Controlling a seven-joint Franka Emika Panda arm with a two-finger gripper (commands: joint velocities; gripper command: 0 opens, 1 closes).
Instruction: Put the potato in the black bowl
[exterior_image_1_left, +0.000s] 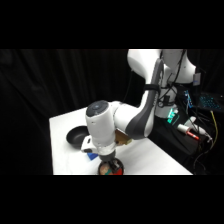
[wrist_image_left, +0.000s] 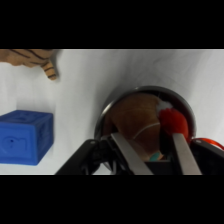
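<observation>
White table (exterior_image_1_left: 60, 131), blue cube (wrist_image_left: 24, 137) beside black bowl (wrist_image_left: 107, 112)

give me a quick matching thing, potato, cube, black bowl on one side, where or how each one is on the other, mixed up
Things:
1. potato
2. cube
3. black bowl

Place or state:
a. blue, sitting on the bare table
b. matte, furthest left of the three in the side view
c. inside the shiny-rimmed bowl

Pairs: 1-c, 2-a, 3-b
</observation>
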